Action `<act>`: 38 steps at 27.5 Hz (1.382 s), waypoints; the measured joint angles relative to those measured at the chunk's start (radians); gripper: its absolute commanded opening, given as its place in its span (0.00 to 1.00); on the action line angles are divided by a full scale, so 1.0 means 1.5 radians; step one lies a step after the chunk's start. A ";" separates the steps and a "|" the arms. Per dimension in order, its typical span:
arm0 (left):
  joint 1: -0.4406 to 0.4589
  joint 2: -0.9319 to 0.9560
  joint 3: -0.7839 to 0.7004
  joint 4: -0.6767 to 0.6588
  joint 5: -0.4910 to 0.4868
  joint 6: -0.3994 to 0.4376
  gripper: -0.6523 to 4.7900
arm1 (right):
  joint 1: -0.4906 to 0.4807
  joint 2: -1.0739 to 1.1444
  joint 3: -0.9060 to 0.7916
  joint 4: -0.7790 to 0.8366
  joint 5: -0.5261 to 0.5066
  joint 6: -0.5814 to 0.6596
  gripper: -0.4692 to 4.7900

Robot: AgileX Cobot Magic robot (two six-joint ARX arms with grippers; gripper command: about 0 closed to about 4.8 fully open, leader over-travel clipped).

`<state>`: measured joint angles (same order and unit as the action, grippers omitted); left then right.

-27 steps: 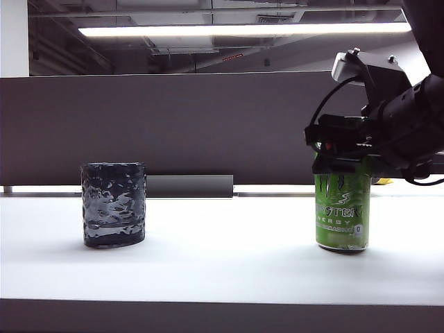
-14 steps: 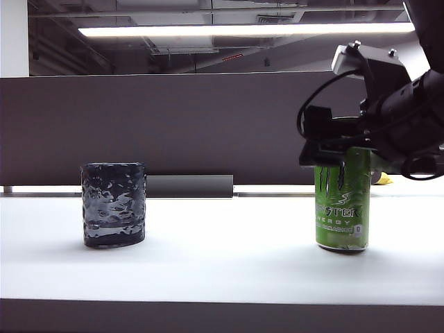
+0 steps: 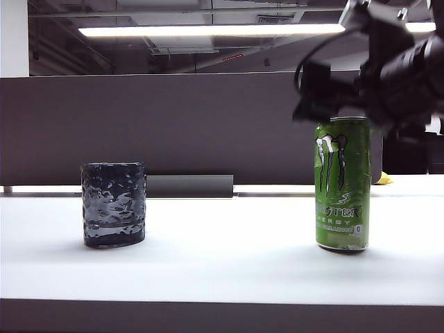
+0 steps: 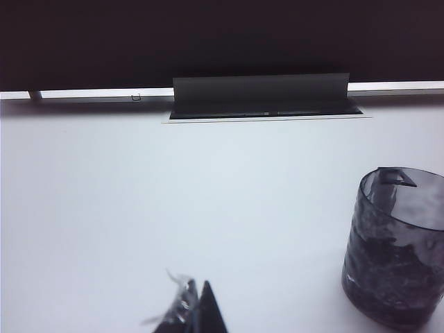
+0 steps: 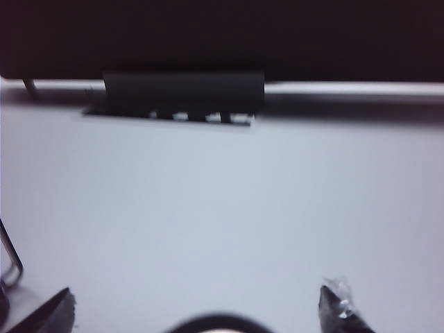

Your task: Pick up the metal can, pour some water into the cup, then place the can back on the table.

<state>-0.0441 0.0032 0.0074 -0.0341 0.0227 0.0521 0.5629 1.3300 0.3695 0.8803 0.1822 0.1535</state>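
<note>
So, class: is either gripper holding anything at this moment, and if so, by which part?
Nothing is held. The right gripper is open above the metal can, which stands free on the table. The left gripper holds nothing, beside the cup.

The green can [image 3: 342, 184] carries a large silver-black claw-shaped "M" logo. Below it, white letters read "STER", partly cut off by the curve, then smaller "ENERGY". A tiny "0" label sits lower right.

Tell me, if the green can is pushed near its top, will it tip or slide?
The metal can is tall and slim on a narrow base, so it probably tips. Its smooth wall on the plain white table may slide if pushed low.
</note>
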 measured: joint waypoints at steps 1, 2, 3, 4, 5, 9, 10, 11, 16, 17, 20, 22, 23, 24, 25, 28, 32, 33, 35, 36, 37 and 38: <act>0.000 0.000 0.000 0.000 0.000 0.000 0.11 | 0.000 -0.013 0.000 0.004 0.000 0.000 1.00; 0.000 0.000 0.000 0.000 0.000 0.000 0.11 | 0.000 -0.025 0.000 0.009 0.000 0.000 1.00; 0.000 0.000 0.000 0.000 0.000 0.000 0.11 | 0.000 -0.041 0.001 0.013 0.001 0.000 1.00; 0.000 0.000 0.000 0.000 0.000 0.000 0.11 | 0.000 -0.057 0.001 0.013 0.005 0.000 1.00; 0.000 0.000 0.000 0.000 0.000 0.000 0.11 | 0.000 -0.085 0.001 0.013 0.012 -0.003 1.00; 0.000 0.000 0.000 0.000 0.000 0.000 0.11 | 0.000 -0.233 0.001 0.008 0.018 -0.052 0.07; 0.000 0.000 0.000 0.000 0.000 0.000 0.11 | 0.000 -0.278 0.001 0.004 0.018 -0.063 0.08; 0.000 0.000 0.000 0.000 0.000 0.000 0.11 | 0.000 -0.321 0.001 -0.011 0.018 -0.067 0.09; 0.000 0.000 0.000 0.000 0.000 0.000 0.11 | 0.000 -0.535 0.003 -0.135 0.017 -0.073 0.11; 0.000 0.000 0.000 0.000 0.000 0.000 0.11 | 0.000 -0.569 0.003 -0.168 0.017 -0.073 0.11; 0.000 0.000 0.000 0.000 0.000 0.000 0.11 | 0.000 -0.661 0.003 -0.224 0.017 -0.073 0.11; 0.000 0.000 0.000 0.000 0.000 0.000 0.11 | 0.000 -0.715 0.003 -0.251 0.017 -0.073 0.11; 0.000 0.000 0.000 0.000 0.000 0.000 0.11 | 0.000 -0.738 0.003 -0.260 0.017 -0.076 0.11; 0.000 0.000 0.000 0.000 0.000 0.000 0.11 | 0.000 -0.765 0.003 -0.270 0.018 -0.101 0.11; 0.000 0.000 0.000 0.000 0.000 0.000 0.11 | 0.000 -0.789 0.003 -0.280 0.018 -0.138 0.11; 0.000 0.000 0.000 0.000 0.000 0.000 0.11 | -0.001 -0.870 0.004 -0.357 0.018 -0.248 0.11; 0.000 0.000 0.000 0.000 -0.001 0.000 0.11 | -0.159 -0.879 -0.027 -0.536 0.036 -0.271 0.11; 0.000 0.000 0.000 0.000 0.000 0.000 0.11 | -0.222 -0.874 -0.051 -0.566 0.019 -0.250 0.11; 0.000 0.000 0.000 0.000 0.000 0.000 0.11 | -0.331 -0.877 -0.095 -0.582 -0.051 -0.191 0.11; 0.000 0.000 0.000 0.000 0.000 0.000 0.11 | -0.377 -0.877 -0.115 -0.581 -0.094 -0.164 0.11; 0.000 0.000 0.000 0.000 0.000 0.000 0.11 | -0.413 -0.881 -0.132 -0.581 -0.137 -0.145 0.11; 0.000 0.000 0.000 -0.001 0.000 0.000 0.11 | -0.426 -0.885 -0.146 -0.580 -0.159 -0.133 0.11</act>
<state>-0.0441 0.0036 0.0074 -0.0353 0.0227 0.0521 -0.0765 0.0025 0.1497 0.0101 -0.0566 -0.0460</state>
